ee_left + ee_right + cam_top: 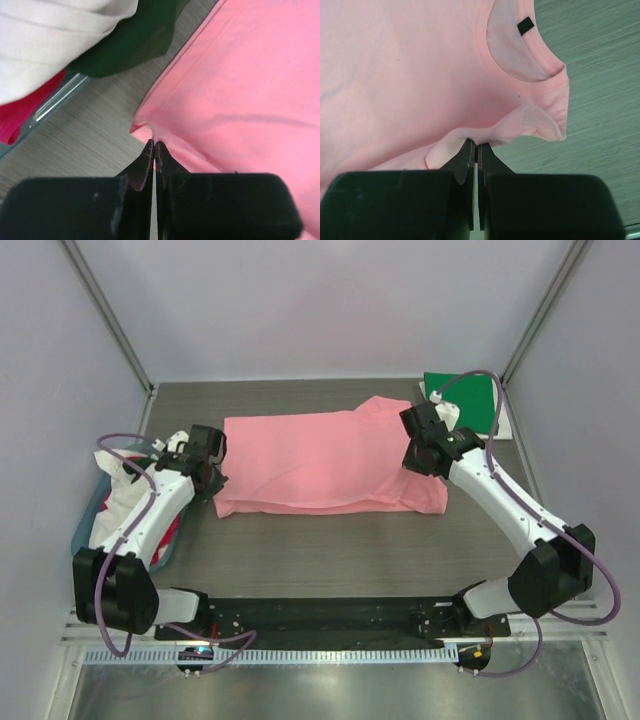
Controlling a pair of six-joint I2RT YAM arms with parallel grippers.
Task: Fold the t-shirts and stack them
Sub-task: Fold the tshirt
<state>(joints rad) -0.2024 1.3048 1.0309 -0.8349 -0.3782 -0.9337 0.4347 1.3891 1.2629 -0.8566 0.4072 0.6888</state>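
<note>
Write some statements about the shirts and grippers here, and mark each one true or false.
1. Both the left gripper and the right gripper are shut on the pink shirt. True.
2. The pink shirt lies in the tub. False: it lies spread on the table, and the tub holds white and red cloth.
3. The green shirt lies at the far right corner of the table. True.
4. The neck label of the pink shirt is white. False: it is dark.
</note>
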